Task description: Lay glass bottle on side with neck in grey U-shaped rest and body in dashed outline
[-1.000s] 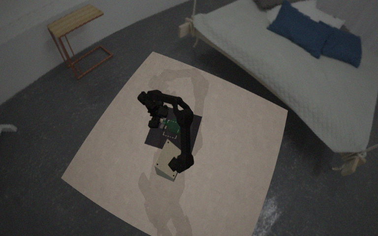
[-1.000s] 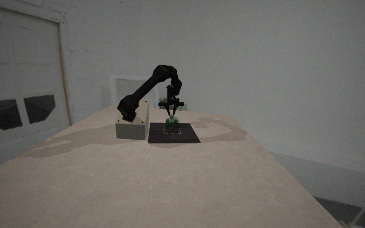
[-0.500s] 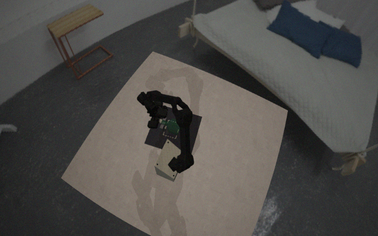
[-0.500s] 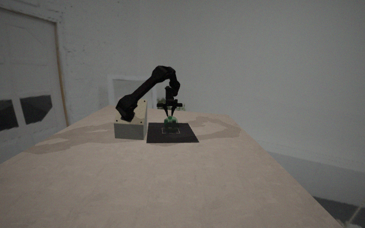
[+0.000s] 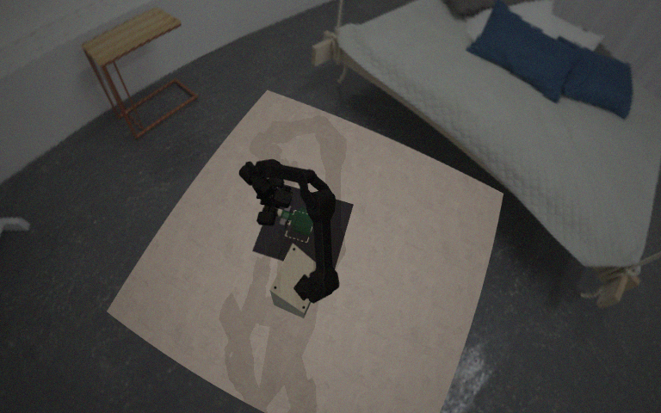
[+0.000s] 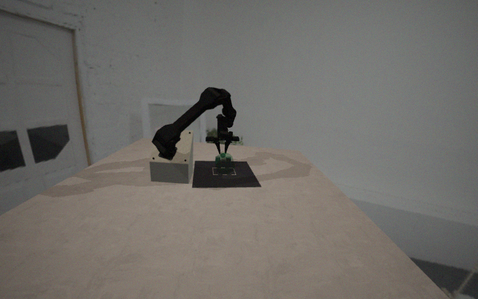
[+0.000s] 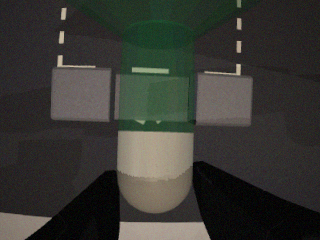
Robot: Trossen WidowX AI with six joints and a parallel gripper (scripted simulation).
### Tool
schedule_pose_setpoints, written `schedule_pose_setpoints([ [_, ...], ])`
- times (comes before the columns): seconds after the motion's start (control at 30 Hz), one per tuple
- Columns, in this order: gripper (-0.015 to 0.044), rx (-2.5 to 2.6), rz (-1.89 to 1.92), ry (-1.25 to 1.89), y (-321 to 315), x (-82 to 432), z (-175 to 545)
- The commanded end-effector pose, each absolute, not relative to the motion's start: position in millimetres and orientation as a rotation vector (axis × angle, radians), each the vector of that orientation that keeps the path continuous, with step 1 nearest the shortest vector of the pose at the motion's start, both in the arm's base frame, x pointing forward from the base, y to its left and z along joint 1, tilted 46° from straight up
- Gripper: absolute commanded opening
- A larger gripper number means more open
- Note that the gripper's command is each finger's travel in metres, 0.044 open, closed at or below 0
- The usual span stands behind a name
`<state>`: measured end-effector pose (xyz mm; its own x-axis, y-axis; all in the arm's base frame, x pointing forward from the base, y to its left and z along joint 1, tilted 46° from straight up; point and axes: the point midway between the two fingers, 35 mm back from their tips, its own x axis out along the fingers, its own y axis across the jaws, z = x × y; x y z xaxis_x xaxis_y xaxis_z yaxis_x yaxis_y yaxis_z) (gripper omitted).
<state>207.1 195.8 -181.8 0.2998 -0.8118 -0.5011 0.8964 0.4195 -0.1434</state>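
Evidently, the black fingers are clamped on the pale-capped neck end of the green glass bottle, which is laid over sideways above the dark square mat on the beige tabletop. Seen from the wrist, its neck lines up between the uprights of the grey U-shaped rest, while its body extends over the white dashed outline; whether neck or body touches down, I cannot tell.

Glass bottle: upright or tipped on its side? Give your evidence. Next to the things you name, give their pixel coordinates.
Tipped on its side: in the wrist view, the green glass bottle's [image 5: 302, 223] [image 6: 224, 162] [image 7: 156, 55] neck stretches lengthwise over the grey rest [image 7: 224, 100].
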Motion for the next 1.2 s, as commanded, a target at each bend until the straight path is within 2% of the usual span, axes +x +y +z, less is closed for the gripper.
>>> schedule_pose_setpoints([
  [0.0,0.0119,0.173,-1.14,0.553,195.0,208.7,-182.1],
  [1.17,0.0119,0.212,-1.141,0.556,190.8,209.7,-185.1],
])
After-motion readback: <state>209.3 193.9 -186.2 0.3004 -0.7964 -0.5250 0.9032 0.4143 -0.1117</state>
